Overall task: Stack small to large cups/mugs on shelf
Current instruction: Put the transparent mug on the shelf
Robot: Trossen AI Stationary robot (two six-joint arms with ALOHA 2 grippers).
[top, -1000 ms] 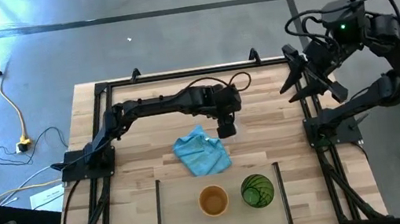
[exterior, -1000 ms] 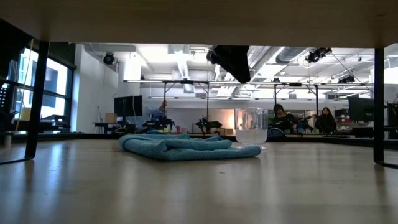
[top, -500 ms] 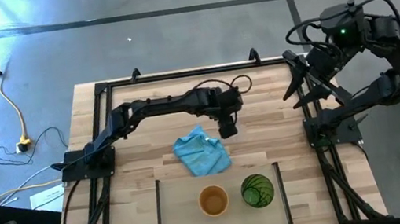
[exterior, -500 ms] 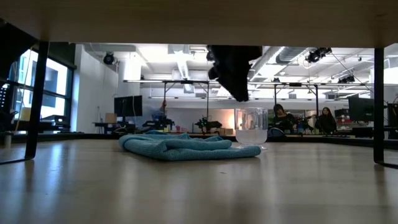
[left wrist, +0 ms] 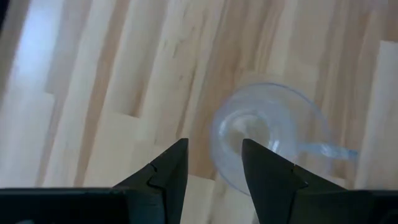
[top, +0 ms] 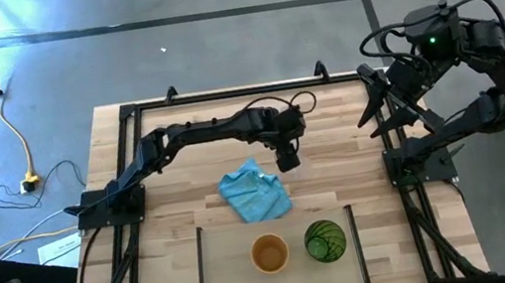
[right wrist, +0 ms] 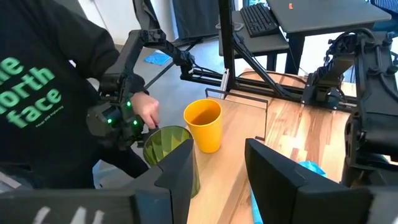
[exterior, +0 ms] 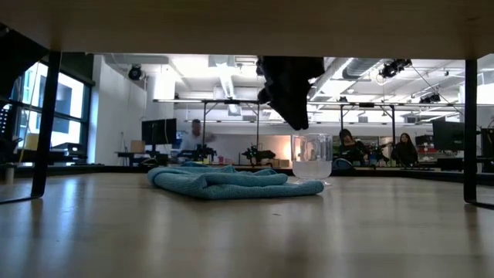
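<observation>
Left gripper (left wrist: 214, 165) hangs mid-frame, jaws spread, above the small clear glass cup (left wrist: 267, 134). Right gripper (top: 379, 102), jaws spread, waits upper right.

Bright, even overhead light; ceiling fixtures glow white in the low view. Tabletop (top: 169, 184) evenly lit from above, with a soft shadow under the cloth (top: 255, 191). Floor shows bluish glare at upper left. Low view: near tabletop blurred, dark band along the top edge. Left wrist view: glass (left wrist: 267, 140) soft, hazy, with highlights. Right wrist view sharp, claw (right wrist: 217, 165) in silhouette.
</observation>
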